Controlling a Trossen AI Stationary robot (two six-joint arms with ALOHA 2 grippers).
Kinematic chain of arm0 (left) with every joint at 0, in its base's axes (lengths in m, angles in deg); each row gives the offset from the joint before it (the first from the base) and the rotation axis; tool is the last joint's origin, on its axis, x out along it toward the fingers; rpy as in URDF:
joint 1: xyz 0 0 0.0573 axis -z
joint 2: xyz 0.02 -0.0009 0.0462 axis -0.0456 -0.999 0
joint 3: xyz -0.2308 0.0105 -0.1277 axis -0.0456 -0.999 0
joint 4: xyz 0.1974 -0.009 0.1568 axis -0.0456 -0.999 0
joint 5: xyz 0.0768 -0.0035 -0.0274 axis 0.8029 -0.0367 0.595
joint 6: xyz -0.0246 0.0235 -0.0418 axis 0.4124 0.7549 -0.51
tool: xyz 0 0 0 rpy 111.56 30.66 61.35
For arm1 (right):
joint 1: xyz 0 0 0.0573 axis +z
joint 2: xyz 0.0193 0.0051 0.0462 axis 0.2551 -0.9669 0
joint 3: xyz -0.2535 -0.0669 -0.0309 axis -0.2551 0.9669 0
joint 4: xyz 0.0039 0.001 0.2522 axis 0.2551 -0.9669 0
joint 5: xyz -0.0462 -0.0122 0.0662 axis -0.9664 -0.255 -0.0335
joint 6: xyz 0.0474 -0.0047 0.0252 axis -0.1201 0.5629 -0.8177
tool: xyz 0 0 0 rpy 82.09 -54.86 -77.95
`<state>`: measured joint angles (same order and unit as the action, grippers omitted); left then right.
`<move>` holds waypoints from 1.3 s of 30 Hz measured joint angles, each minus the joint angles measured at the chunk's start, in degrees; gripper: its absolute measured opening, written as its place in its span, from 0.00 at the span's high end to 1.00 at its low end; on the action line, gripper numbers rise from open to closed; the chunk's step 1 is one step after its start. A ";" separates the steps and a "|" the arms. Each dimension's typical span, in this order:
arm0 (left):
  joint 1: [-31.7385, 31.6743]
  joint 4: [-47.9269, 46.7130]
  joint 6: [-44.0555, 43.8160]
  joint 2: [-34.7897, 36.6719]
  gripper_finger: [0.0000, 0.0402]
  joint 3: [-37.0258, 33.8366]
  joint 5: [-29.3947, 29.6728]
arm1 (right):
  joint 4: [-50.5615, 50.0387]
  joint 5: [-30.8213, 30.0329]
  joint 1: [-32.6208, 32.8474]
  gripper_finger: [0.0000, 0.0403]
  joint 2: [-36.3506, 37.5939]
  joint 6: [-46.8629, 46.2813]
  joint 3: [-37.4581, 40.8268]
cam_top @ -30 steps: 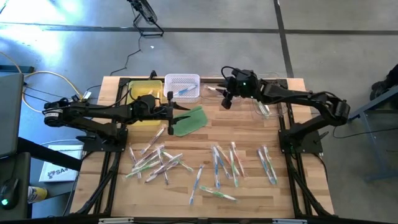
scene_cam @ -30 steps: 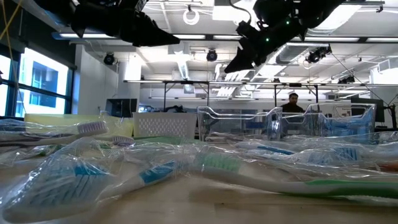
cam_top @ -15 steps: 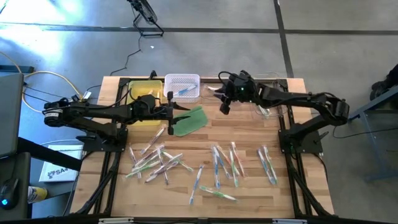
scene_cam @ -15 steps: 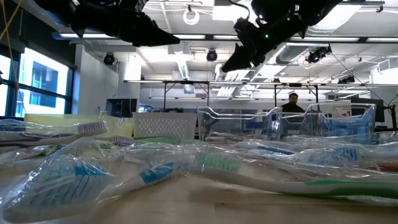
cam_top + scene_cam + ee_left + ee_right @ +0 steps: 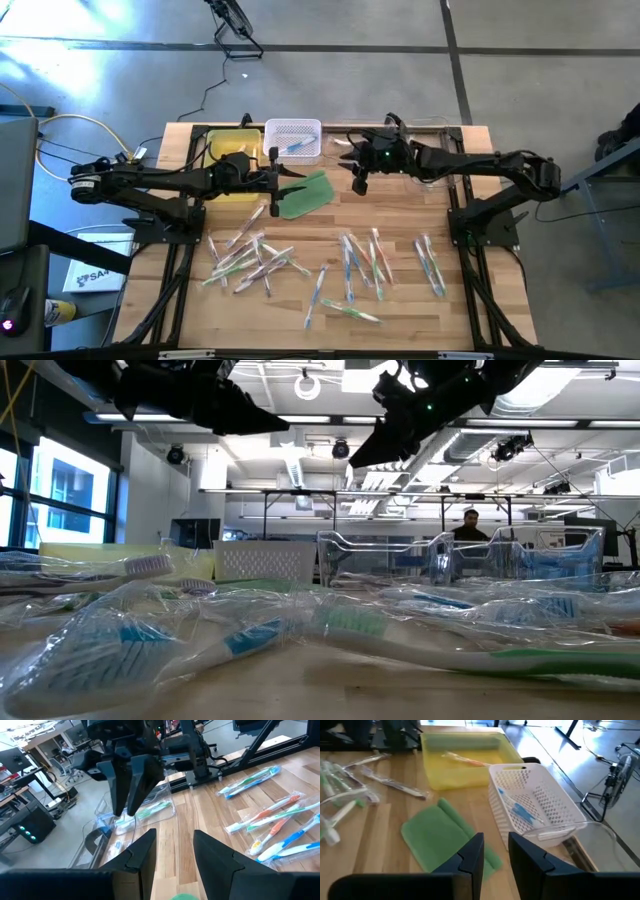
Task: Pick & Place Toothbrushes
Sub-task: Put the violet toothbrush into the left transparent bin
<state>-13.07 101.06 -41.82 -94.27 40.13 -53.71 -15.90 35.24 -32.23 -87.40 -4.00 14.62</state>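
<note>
Dark fingers on your right gripper [image 5: 357,183] stand a little apart with nothing between them; in its own wrist view the gap is bare, so it carries no brush. It hangs above the back middle of the wooden table [image 5: 330,225], between the white perforated basket [image 5: 293,139] and the clear bin [image 5: 430,170], likely in transit toward a fresh pick. Your left gripper [image 5: 274,179] is likewise parted and empty, poised just beside the flat green pad [image 5: 304,194], waiting.

Outward from there, one blue toothbrush [image 5: 520,811] already lies in the white basket, and an orange one [image 5: 465,760] lies in the yellow bin [image 5: 232,146], which suggests sorting by colour or type. Most of the remaining toothbrushes [image 5: 350,262] are scattered across the near half of the table, many in shiny wrappers, so most of the job looks undone. Overlapping wrappers could make you lift two at once; choose a brush lying apart.
</note>
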 joint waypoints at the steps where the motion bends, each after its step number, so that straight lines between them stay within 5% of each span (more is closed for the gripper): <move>1: 0.00 -0.14 0.00 0.00 0.69 0.00 0.00 | 0.00 0.00 0.35 0.80 0.00 0.02 0.00; 39: -0.02 -0.58 -1.33 -0.15 0.69 0.01 -0.59 | 6.85 -0.02 10.34 0.80 -0.04 -6.10 0.00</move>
<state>-13.10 100.48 -43.16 -94.42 40.14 -54.30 -9.05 35.22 -21.89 -87.44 -10.10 14.62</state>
